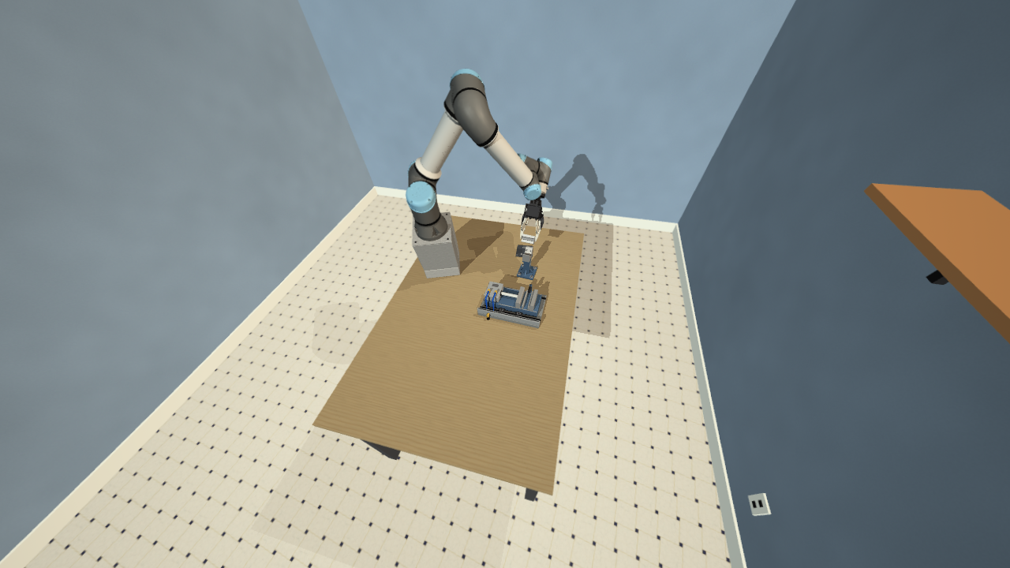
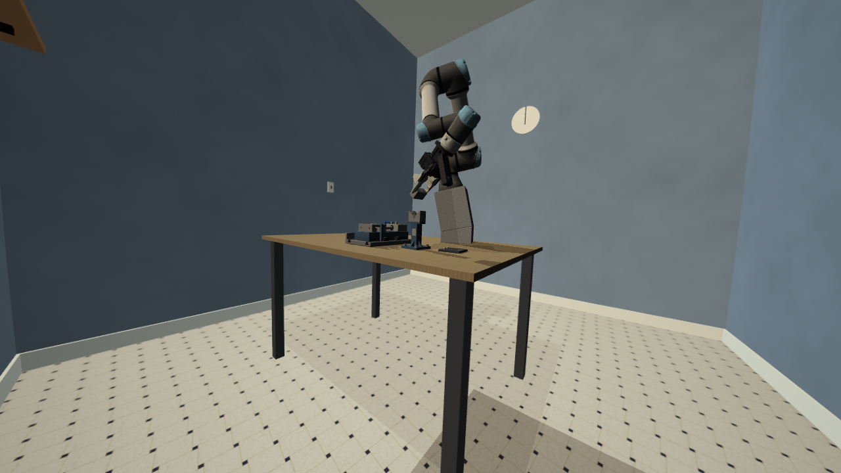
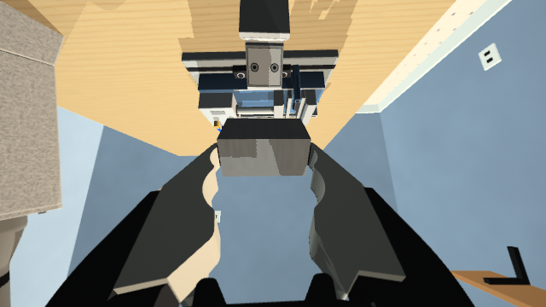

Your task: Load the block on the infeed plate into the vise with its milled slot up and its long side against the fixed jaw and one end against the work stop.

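The grey part (image 3: 264,157) is held at the tips of my gripper (image 1: 530,238) (image 2: 420,192) (image 3: 264,144), which is shut on its two opposite sides. A dark face and a plain grey face show in the wrist view; I cannot make out the slot. The part is in the air, a little above the V-block (image 1: 527,250) (image 2: 416,217) on its stand. The vise (image 1: 518,308) (image 2: 369,236) (image 3: 219,81) stands beyond it, jaws apart, with its fixed jaw (image 1: 534,298) (image 3: 310,101) away from the air cylinder. The low bars and work stop are hard to make out.
The dark infeed plate (image 1: 520,250) (image 2: 453,250) lies low on the table (image 1: 451,367) (image 2: 329,246), on the far side of the V-block stand from the vise. The robot's grey pedestal (image 1: 437,255) (image 2: 455,214) (image 3: 27,119) stands off to one side.
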`<state>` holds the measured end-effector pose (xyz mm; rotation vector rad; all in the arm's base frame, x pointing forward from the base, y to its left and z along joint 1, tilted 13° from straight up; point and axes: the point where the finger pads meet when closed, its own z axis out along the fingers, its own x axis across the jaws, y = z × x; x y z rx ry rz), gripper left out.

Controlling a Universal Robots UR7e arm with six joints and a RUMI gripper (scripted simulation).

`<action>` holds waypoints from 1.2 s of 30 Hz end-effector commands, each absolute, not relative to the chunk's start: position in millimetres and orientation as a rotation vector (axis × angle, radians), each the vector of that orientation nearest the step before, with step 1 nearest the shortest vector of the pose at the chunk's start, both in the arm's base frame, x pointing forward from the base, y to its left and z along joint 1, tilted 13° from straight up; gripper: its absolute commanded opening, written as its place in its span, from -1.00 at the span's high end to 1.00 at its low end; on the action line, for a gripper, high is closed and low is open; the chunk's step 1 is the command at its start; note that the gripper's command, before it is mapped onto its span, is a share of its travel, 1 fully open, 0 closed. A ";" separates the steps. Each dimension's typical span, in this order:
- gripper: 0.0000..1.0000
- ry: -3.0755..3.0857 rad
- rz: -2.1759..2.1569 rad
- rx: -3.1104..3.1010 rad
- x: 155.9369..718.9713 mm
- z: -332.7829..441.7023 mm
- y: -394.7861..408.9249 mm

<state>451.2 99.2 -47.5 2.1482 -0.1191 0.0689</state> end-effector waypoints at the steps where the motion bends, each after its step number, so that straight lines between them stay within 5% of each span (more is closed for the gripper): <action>1: 1.00 -0.120 0.071 2.149 451.6 -47.0 99.5; 36: 1.00 -0.120 0.071 2.149 452.6 -58.9 97.0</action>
